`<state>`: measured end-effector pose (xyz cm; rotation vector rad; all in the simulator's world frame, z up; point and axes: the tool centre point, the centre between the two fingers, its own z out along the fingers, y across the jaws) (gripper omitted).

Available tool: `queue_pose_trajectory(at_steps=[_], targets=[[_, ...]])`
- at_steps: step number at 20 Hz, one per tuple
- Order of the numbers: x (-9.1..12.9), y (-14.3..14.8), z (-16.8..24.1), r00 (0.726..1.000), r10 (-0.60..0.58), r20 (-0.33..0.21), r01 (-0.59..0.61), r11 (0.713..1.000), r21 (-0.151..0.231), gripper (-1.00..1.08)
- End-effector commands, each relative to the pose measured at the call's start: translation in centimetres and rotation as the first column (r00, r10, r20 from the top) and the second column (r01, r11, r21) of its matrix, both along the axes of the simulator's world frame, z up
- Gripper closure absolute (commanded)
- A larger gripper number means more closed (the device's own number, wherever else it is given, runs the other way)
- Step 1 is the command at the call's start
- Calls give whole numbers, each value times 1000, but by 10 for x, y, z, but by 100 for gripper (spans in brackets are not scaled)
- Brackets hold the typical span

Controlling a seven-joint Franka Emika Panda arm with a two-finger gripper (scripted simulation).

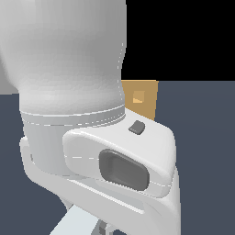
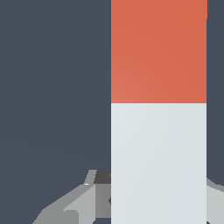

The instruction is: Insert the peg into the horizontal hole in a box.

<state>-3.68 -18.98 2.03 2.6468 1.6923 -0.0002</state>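
Observation:
In the wrist view the peg (image 2: 158,131) fills the middle, pale grey-white near the hand and red-orange at its far end. My gripper (image 2: 158,199) is shut on the peg's white part, and grey finger (image 2: 74,203) parts show on both sides of it. In the exterior view my white arm (image 1: 78,92) blocks most of the scene. The tan box (image 1: 146,97) shows behind it, with its small square hole (image 1: 138,97) facing the camera. The exterior view does not show how far the peg is from the hole. A pale bar (image 1: 69,225) at the bottom edge may be the peg.
The dark grey-blue floor (image 1: 206,151) spreads to the exterior view's right of the arm and box. In the wrist view only the same dark floor (image 2: 52,87) lies around the peg.

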Motion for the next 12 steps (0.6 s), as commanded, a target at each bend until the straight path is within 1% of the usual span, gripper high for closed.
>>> queue_pose_trajectory(at_steps=[1, 7, 12], targets=[[0, 0, 0, 1000, 0, 0, 0, 1000, 0, 108], [1, 1, 1, 1000, 3, 0, -3, 1000, 0, 108], [12, 8, 6, 999, 38, 0, -38, 999, -1, 108]])
